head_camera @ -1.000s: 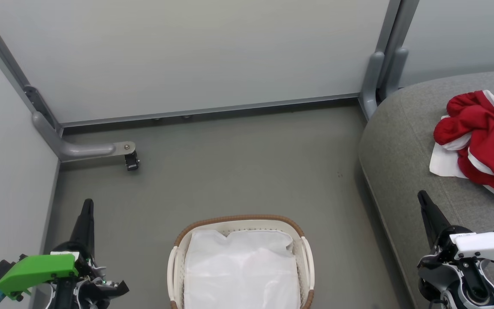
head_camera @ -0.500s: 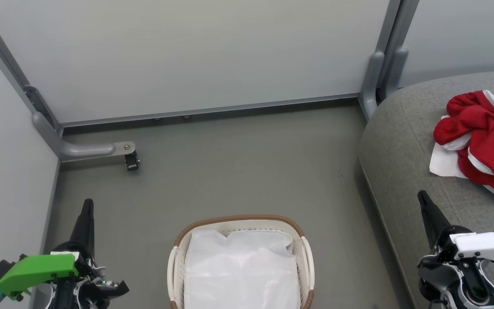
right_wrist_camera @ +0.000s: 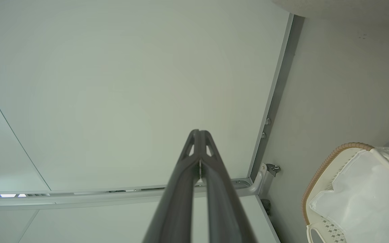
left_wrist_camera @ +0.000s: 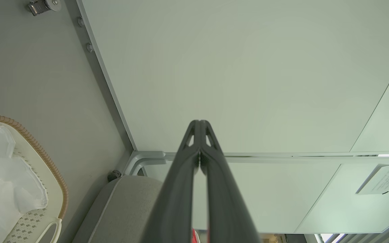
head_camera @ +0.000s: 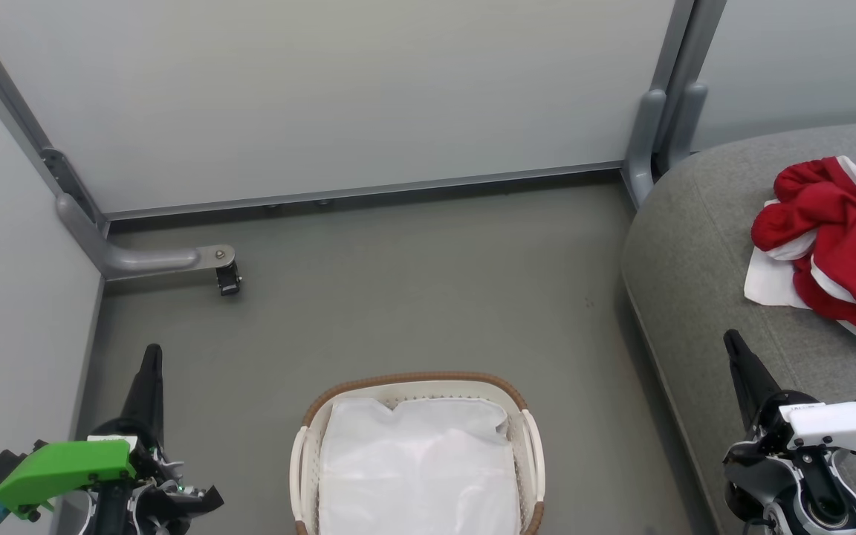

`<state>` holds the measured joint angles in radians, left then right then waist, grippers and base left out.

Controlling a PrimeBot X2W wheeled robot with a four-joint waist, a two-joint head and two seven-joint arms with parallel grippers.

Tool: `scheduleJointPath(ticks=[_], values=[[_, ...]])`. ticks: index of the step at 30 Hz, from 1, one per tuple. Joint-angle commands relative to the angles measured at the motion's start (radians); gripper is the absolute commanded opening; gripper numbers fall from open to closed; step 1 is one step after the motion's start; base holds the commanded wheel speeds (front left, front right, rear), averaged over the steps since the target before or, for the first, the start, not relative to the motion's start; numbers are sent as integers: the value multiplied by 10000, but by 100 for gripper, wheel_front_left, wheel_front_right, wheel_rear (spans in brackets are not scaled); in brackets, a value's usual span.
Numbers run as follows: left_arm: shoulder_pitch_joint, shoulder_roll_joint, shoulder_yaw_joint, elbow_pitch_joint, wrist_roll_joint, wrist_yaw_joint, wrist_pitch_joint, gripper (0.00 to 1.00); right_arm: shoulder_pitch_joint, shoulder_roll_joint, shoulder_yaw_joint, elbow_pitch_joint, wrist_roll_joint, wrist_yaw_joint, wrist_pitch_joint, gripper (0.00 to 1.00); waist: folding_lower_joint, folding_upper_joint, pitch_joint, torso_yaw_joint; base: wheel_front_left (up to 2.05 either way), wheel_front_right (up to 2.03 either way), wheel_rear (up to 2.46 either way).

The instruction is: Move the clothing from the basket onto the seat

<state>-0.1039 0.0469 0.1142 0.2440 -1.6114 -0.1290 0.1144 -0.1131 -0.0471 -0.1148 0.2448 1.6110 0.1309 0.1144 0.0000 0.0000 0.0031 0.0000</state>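
Lying bunched on the seat (head_camera: 695, 260) is red white-striped clothing (head_camera: 851, 253), left and right jaws pressed together.

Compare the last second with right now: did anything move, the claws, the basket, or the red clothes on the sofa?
Nothing visibly changed. The left claw and right claw stay shut and empty at the lower corners. The clothing stays piled on the seat, and the basket with its white sheet has not shifted.
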Motion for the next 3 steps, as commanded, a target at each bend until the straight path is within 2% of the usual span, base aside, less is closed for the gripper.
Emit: scheduleJointPath(ticks=[1,3], values=[[-85,62,17,-7,-32,-40,28,0,108,-59,-10,-33,39,-3,29,0,0,0,0,0,0,0,0],[-85,62,17,-5,-32,-40,28,0,108,-59,-10,-33,39,-3,29,0,0,0,0,0,0,0,0]])
